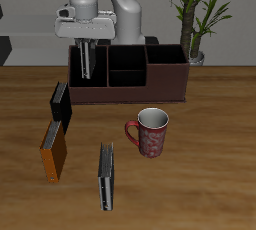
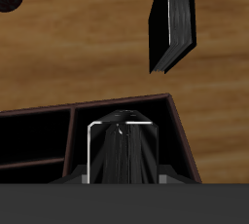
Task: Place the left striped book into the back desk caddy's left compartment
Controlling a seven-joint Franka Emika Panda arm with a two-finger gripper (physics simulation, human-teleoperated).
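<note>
As claw (image 1: 88,70) grips book (image 2: 122,155), three rest.

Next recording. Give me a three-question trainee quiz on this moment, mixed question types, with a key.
1. True or false: the mug stands upright.
2. Which book lies nearest the table's front edge? A) orange-brown book B) black book C) second striped book
3. Fill in: the pincer holds the left striped book at the back desk caddy's ____ compartment.
Key: 1 true; 2 C; 3 left.
</note>
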